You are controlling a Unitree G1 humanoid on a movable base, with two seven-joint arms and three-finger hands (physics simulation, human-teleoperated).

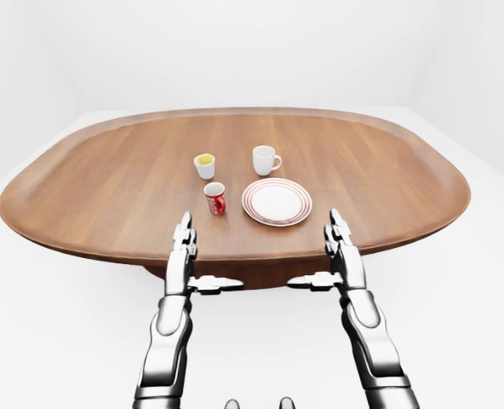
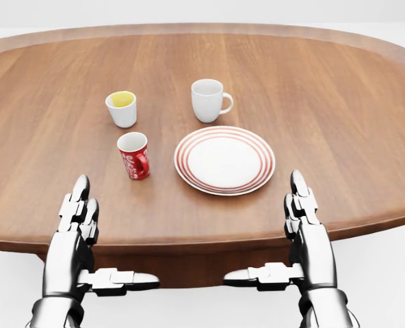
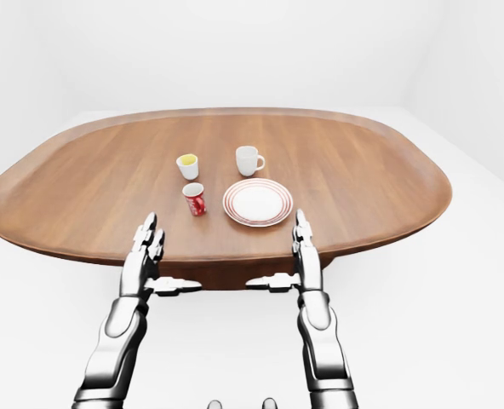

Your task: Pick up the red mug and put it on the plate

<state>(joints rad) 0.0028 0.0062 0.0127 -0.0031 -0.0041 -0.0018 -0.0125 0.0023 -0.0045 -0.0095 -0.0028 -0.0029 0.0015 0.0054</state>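
Note:
The red mug [image 2: 134, 155] stands upright on the wooden table [image 2: 339, 116], its handle turned toward the lower right. Just right of it lies a white plate [image 2: 224, 160] with red rings, nothing on it. My left hand [image 2: 100, 246] hovers at the table's near edge, below and left of the mug, fingers straight and thumb out, open and holding nothing. My right hand [image 2: 284, 239] mirrors it below the plate's right side, also open and apart from everything.
A small white cup [image 2: 122, 108] with a yellow inside stands above the red mug. A white mug [image 2: 208, 100] stands above the plate, handle to the right. The oval table's raised rim [image 1: 235, 256] runs under both hands. White floor surrounds the table.

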